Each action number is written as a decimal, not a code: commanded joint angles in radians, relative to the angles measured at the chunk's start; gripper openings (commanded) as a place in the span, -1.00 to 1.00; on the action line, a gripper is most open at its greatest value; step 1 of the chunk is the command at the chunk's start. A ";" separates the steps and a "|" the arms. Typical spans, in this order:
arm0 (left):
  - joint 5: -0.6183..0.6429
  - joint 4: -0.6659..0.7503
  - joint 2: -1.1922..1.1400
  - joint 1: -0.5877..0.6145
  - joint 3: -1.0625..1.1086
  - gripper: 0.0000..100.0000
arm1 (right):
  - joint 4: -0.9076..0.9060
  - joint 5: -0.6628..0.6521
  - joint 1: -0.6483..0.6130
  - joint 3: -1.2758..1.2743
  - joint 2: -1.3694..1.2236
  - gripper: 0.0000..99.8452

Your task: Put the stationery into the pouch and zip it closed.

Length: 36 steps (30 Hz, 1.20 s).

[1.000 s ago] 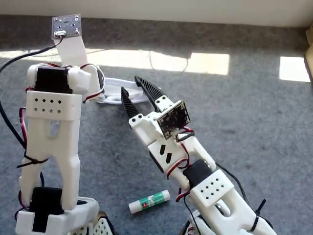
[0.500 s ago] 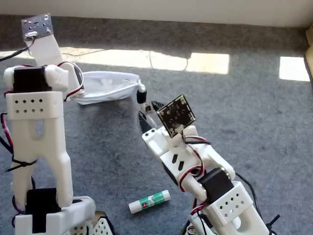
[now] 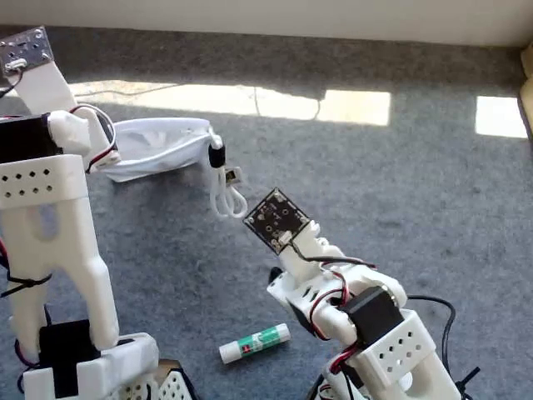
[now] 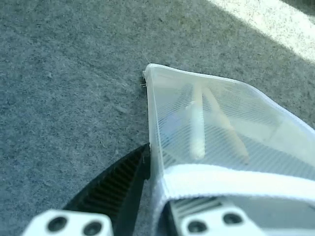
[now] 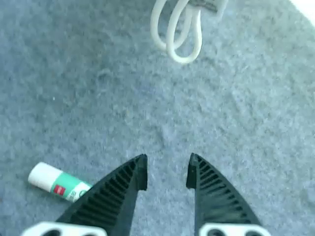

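Note:
The white mesh pouch [image 3: 162,147] hangs off the carpet at the back left, and my left gripper [image 4: 157,196] is shut on its edge. Through the mesh [image 4: 221,132] I see two pale stick-shaped items inside. A black zip end with a white cord loop [image 3: 226,197] dangles from the pouch's right end. A glue stick [image 3: 255,342] with a green label lies on the carpet at the front. My right gripper [image 5: 167,172] is open above bare carpet, between the cord loop [image 5: 178,29] and the glue stick [image 5: 56,184], with nothing between its fingers.
Grey carpet [image 3: 433,192] covers the floor, with bright sunlit patches along the back. The left arm's white body [image 3: 58,242] stands tall at the front left. The right arm's base [image 3: 383,342] fills the lower right.
The left arm has carried the pouch leftward. The right gripper has drawn back from the pouch's zip end toward the front, and the cord loop now hangs free.

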State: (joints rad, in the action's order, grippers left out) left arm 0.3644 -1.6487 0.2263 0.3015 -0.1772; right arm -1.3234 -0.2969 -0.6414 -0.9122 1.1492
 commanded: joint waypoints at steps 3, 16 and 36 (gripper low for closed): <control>0.005 0.023 0.036 0.016 -0.036 -0.99 | -0.113 -0.051 -0.139 0.007 0.024 -0.73; 0.003 0.023 0.036 0.016 -0.036 -0.99 | -0.140 -0.048 -0.386 -0.005 -0.239 -0.72; -0.015 0.066 0.038 0.016 0.027 -0.99 | 0.124 -0.048 -0.555 -0.005 -0.624 -0.72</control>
State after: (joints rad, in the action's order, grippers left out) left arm 0.3583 -1.6088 0.2279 0.3061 -0.1419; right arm -1.2467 -0.3353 -1.1830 -0.9291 0.5677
